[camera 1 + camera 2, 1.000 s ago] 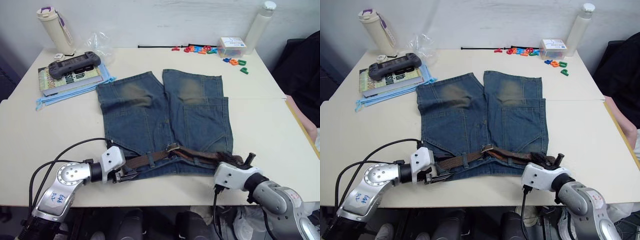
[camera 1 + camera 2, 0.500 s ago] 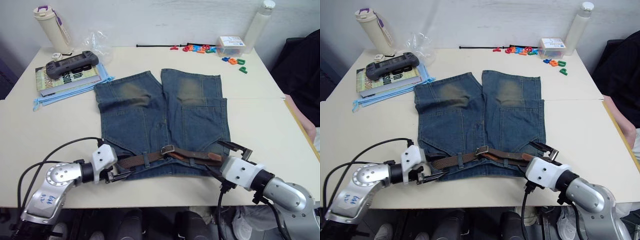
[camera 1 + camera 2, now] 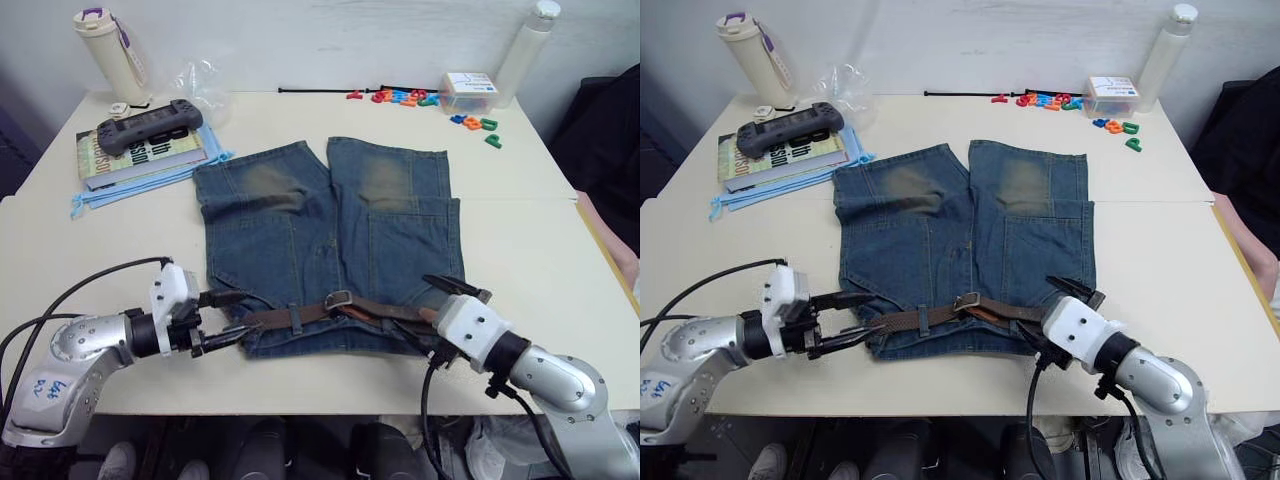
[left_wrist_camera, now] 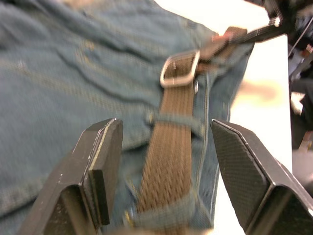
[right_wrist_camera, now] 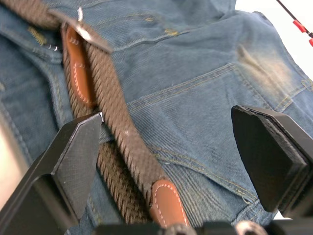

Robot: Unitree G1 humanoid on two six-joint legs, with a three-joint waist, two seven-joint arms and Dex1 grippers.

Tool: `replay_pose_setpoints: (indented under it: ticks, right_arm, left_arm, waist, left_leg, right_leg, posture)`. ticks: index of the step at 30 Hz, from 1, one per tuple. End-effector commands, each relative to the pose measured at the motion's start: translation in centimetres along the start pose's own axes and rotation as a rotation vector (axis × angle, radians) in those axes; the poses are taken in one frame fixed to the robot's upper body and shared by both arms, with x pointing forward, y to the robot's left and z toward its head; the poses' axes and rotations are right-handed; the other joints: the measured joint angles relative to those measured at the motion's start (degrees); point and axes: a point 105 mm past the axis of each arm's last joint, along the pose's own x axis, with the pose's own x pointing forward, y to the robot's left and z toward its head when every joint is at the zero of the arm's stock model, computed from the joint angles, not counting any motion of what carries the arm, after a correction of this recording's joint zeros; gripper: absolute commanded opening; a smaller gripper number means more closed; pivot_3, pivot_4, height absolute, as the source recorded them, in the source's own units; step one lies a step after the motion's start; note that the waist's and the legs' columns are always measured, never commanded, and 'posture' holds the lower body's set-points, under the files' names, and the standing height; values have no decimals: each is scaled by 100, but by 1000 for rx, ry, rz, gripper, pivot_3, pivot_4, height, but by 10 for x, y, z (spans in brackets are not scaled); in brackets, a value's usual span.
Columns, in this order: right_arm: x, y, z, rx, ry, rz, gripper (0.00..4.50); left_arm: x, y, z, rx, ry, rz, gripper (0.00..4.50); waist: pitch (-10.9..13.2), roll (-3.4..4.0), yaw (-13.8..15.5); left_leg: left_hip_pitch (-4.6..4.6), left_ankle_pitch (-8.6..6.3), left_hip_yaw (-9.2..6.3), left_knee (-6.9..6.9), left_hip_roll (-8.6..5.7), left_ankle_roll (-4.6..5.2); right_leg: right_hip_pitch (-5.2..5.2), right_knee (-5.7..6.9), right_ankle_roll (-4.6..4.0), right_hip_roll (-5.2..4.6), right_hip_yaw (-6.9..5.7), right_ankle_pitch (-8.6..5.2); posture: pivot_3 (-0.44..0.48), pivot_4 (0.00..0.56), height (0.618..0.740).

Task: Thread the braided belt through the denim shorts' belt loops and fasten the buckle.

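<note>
Denim shorts (image 3: 330, 240) lie flat mid-bench, waistband toward the near edge, legs toward the far edge. Braided belt (image 3: 300, 316) runs along the waistband, long axis parallel to the near edge, passing under at least one of the belt loops (image 3: 295, 318). Buckle (image 3: 337, 300) sits near waistband centre with strap through the frame; tan-tipped tail (image 5: 166, 208) lies on the right part of the waistband.

Left gripper (image 3: 222, 318): jaws spread, empty, at the belt's left end, pointing along the belt's axis. Right gripper (image 3: 442, 303): jaws spread, empty, over the tail end.

Judgement: the belt looks threaded and buckled, or nearly. Can't tell whether the prong is seated. If the tail needs tucking, the right arm is nearer.
</note>
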Motion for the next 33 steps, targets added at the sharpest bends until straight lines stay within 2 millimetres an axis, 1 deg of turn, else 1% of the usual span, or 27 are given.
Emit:
replay_pose_setpoints:
  ticks: [1, 4, 6, 8, 11, 13, 14, 16, 18, 22, 24, 25, 27, 28, 30, 31, 33]
  right_arm:
    - [0, -4, 16, 13, -59, -39, 4480]
    - [0, -7, 18, 14, -65, -56, 4480]
    - [0, -9, 20, 13, -68, -70, 4480]
    - [-1, -12, 23, 8, -71, -80, 4480]
    - [-2, -17, 27, 16, -79, -101, 4480]
    - [-1, -17, 26, 17, -69, -105, 4480]
    - [-1, -17, 25, 12, -60, -106, 4480]
    - [0, -16, 22, 7, -44, -107, 4480]
    - [0, -17, 18, 3, -27, -112, 4480]
    - [1, -16, 12, -18, 2, -110, 4480]
    - [2, -16, 12, -8, -3, -115, 4480]
    - [3, -16, 13, 7, -14, -120, 4480]
    - [3, -17, 17, 55, -43, -130, 4480]
    - [3, -17, 19, 84, -62, -119, 4480]
    - [1, -14, 23, 185, -97, -77, 4480]
    - [0, -15, 26, 231, -116, -60, 4480]
    - [-3, -20, 32, 324, -153, -31, 4480]
  left_arm:
    - [20, 5, 4, 19, -24, 45, 3196]
    - [41, 6, -9, 83, 42, 72, 3196]
    - [47, 6, -20, 142, 105, 78, 3196]
    - [48, 3, -30, 178, 153, 59, 3196]
    - [38, 5, -47, 198, 242, 67, 3196]
    - [29, 8, -54, 197, 283, 85, 3196]
    - [26, 10, -56, 192, 296, 101, 3196]
    - [19, 12, -59, 183, 313, 113, 3196]
    - [15, 14, -61, 173, 323, 129, 3196]
    - [11, 14, -64, 165, 333, 139, 3196]
    - [15, 12, -59, 170, 298, 136, 3196]
    - [17, 10, -52, 172, 257, 131, 3196]
    - [19, 11, -33, 133, 143, 147, 3196]
    - [18, 9, -19, 113, 62, 145, 3196]
    - [13, 3, 3, 87, -63, 114, 3196]
    - [8, 2, 11, 80, -102, 103, 3196]
    - [-1, 4, 18, 56, -121, 91, 3196]
  waist:
    - [0, 0, 2]
    - [0, 0, 18]
    - [0, -1, 7]
    - [1, -1, -10]
    - [1, -1, -14]
    - [0, -1, -13]
    - [0, -1, -13]
    - [0, -1, -12]
    - [0, 0, -27]
    - [0, 1, -33]
    - [0, 1, -34]
    - [0, 0, -35]
    - [0, 0, -30]
    - [0, 0, -25]
    - [4, -7, -18]
    - [7, -13, -18]
    - [8, -13, -18]
  left_leg:
    - [0, 0, 0, 0, 0, 1]
    - [0, 4, 2, 0, -4, 3]
    - [0, 25, 8, 0, -6, 8]
    - [0, 32, 17, -3, -3, -2]
    - [0, 33, 21, -5, 4, -6]
    - [2, 30, 20, -7, 5, -14]
    - [2, 20, 19, -7, 6, -31]
    - [2, 16, 16, -7, 6, -32]
    - [2, 1, 15, -7, 7, -8]
    - [6, 3, 16, -8, 9, -8]
    - [9, 4, 16, -8, 9, -9]
    - [9, 4, 17, -8, 9, -9]
    - [8, 4, 17, -7, 10, -9]
    - [7, 5, 17, -6, 10, -9]
    - [-1, 17, 15, -3, 9, 12]
    - [-2, 19, 13, -1, 9, 16]
    - [-2, 19, 8, 1, 9, 16]
  right_leg:
    - [0, 0, 0, 0, 0, 0]
    - [1, 3, 1, 1, -1, 0]
    - [-2, 2, 2, 3, 0, 1]
    - [-8, 3, 2, 8, 1, 1]
    - [-13, 5, 2, 11, 3, 0]
    - [-14, 6, 0, 11, 10, 0]
    - [-13, 7, 0, 10, 12, 0]
    - [-12, 6, -1, 8, 12, -1]
    - [-12, 6, -1, 8, 13, -1]
    - [-13, 13, -7, 10, 12, -4]
    - [-14, 20, -9, 11, 13, -5]
    - [-15, 22, -10, 11, 13, -5]
    - [-16, 25, -10, 11, 14, -6]
    - [-17, 26, -11, 11, 13, -6]
    - [-22, 29, -10, 10, 12, -6]
    - [-21, 30, -10, 9, 12, -6]
    - [-17, 29, -10, 8, 10, -6]
  posture:
    - [0, 150, 706]
    - [0, 150, 706]
    - [0, 150, 706]
    - [0, 150, 706]
    - [0, 150, 706]
    - [0, 150, 706]
    - [0, 150, 706]
    - [0, 150, 706]
    - [0, 150, 706]
    - [0, 150, 706]
    - [0, 150, 706]
    - [0, 150, 706]
    - [0, 150, 706]
    - [0, 150, 706]
    - [0, 150, 706]
    - [0, 150, 706]
    - [0, 150, 706]
